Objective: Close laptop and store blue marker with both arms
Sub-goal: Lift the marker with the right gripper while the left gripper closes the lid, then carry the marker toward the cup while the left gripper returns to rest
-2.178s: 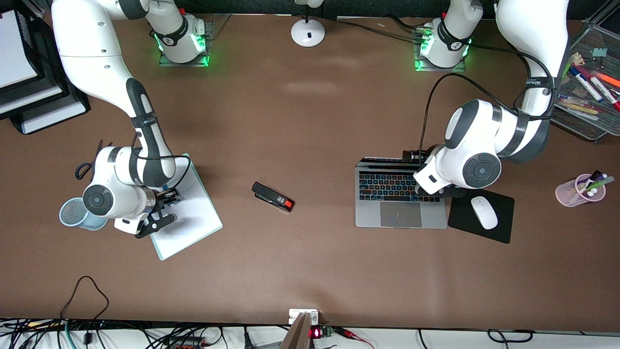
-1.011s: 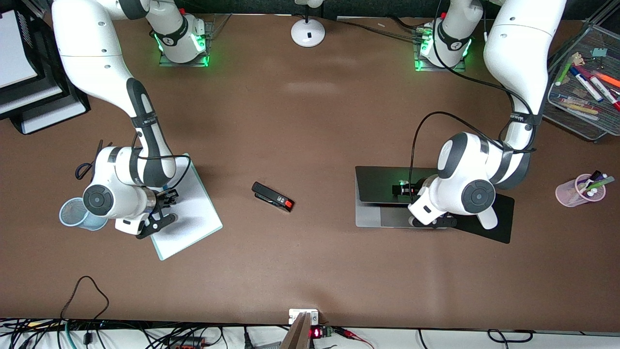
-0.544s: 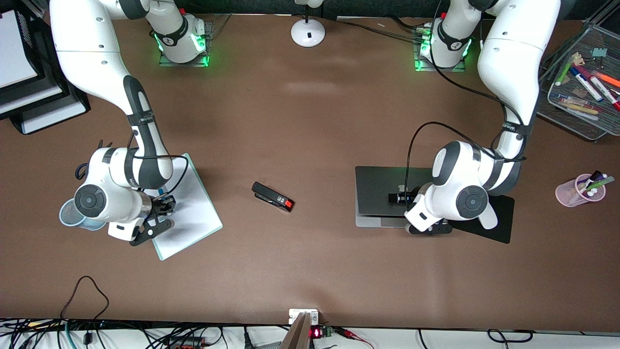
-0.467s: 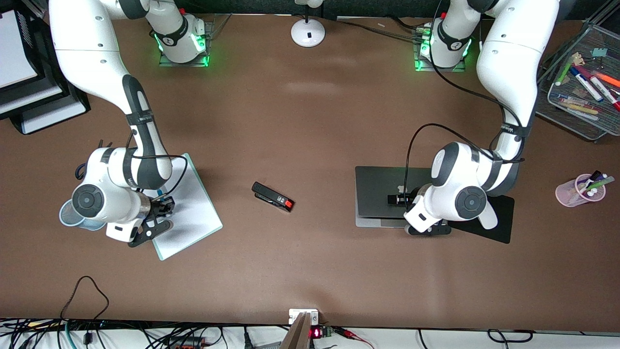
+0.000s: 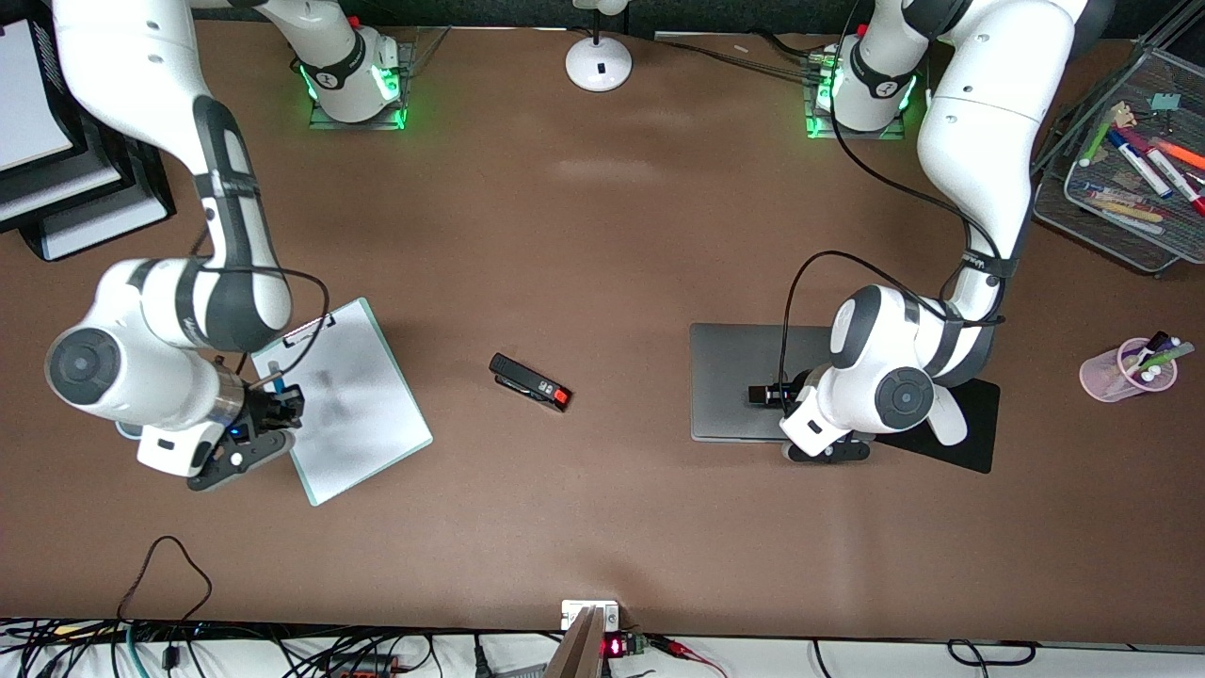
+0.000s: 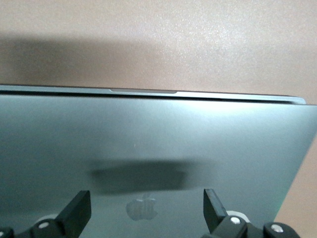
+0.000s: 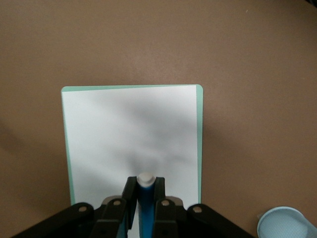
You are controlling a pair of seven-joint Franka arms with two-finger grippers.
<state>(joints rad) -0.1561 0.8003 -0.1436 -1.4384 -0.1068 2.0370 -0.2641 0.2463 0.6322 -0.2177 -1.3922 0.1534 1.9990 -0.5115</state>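
The laptop lies closed on the table, its silver-grey lid flat with the apple logo showing. My left gripper is open and empty, low over the lid with its fingers spread either side of the logo. My right gripper is shut on the blue marker, whose white end sticks out past the fingertips. It holds the marker in the air over the edge of a white board. A little blue of the marker shows in the front view.
The green-edged white board lies toward the right arm's end. A light blue cup stands beside it. A black stapler lies mid-table. A black mousepad with a white mouse lies beside the laptop. A pink pen cup and mesh tray are at the left arm's end.
The laptop lid has come down from open to shut, my left gripper following it. My right gripper has risen off the white board with the marker and shifted toward the blue cup.
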